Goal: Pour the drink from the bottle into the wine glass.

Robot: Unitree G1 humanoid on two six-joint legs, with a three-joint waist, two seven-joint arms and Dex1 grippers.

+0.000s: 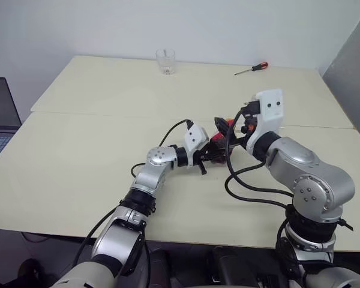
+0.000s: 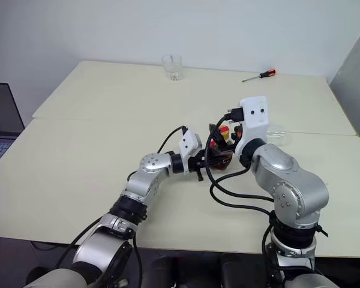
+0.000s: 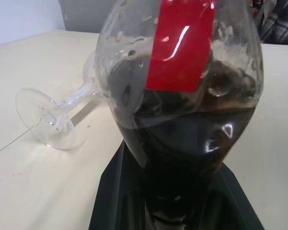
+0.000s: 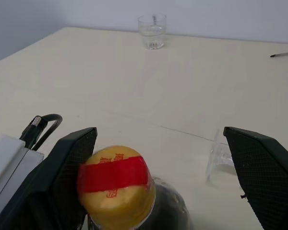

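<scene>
We find the surface [image 1: 78,156] broad and mostly bare toward its far and left edges. One bottle [image 3: 182,91] stands mid-surface, partly filled with the dark drink [image 3: 182,143], yellow cap [image 4: 116,184] on; the left pincer [image 1: 211,157] is clamped on its body. The right pincer [image 4: 168,177] stands wide around the cap. One wine glass [image 3: 57,112] lies on its side just beside the bottle. One tumbler [image 1: 165,61] and one screwdriver [image 1: 251,69] sit near the far edge.
</scene>
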